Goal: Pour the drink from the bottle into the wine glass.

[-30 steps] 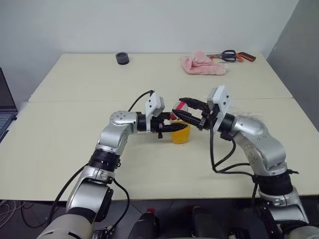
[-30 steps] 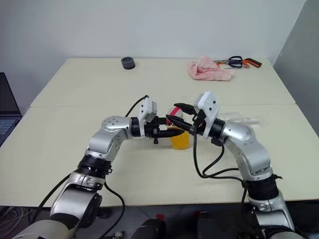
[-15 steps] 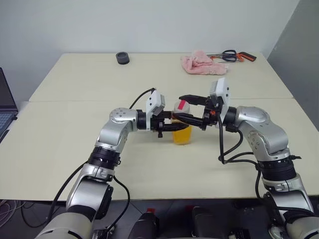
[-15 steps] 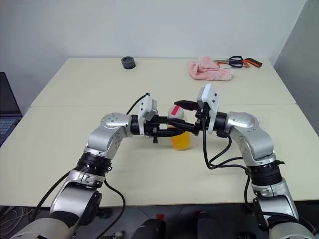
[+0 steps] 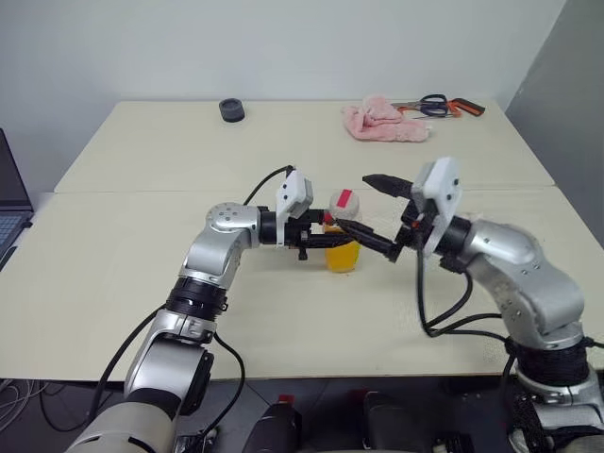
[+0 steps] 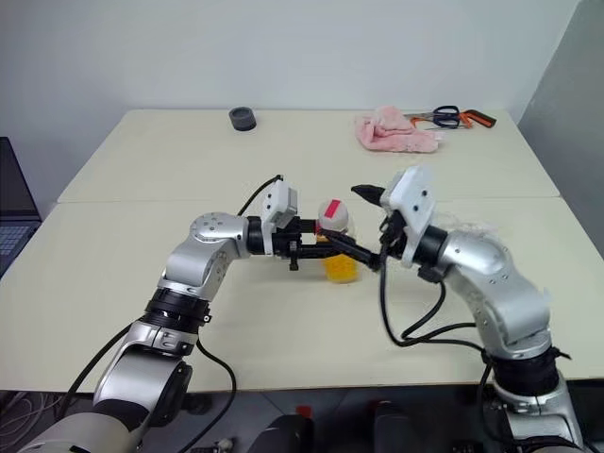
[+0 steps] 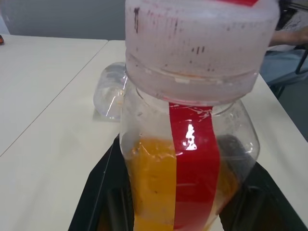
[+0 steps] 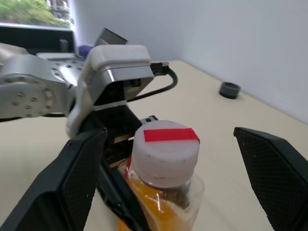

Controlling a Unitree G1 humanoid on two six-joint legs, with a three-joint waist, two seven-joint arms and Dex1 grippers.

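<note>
The left gripper (image 5: pixel 319 240) was clenched on the bottle (image 5: pixel 343 241), its two black fingers (image 7: pixel 98 192) pressed against either side of the clear body just below the neck. The bottle stood upright on the table (image 5: pixel 132 264), with the white cap (image 8: pixel 166 151) on and a red strip across its top. The orange drink (image 7: pixel 154 187) filled only the lower part of the bottle, and the red label stripe ran down the side facing the left wrist.

The right gripper (image 5: pixel 373 215) hung released, its jaws spread wide apart. One fingertip (image 5: pixel 370 179) sat above and beyond the cap, the other (image 5: pixel 377 247) low beside the bottle's body, and neither touched it. In the right wrist view the cap sat between the two black pads (image 8: pixel 79 173) with clear space on each side.

Behind the bottle, as seen from the left gripper, a clear glass (image 7: pixel 109 91) showed close by on the table; how it stood I could not tell.

Well beyond both grippers, at the far edge of the table, lay a small black ring (image 5: pixel 231 110), a crumpled pink cloth (image 5: pixel 382 121) and scissors (image 5: pixel 439 106) just past the cloth. A laptop (image 6: pixel 14 212) edge sat off to the left arm's side.
</note>
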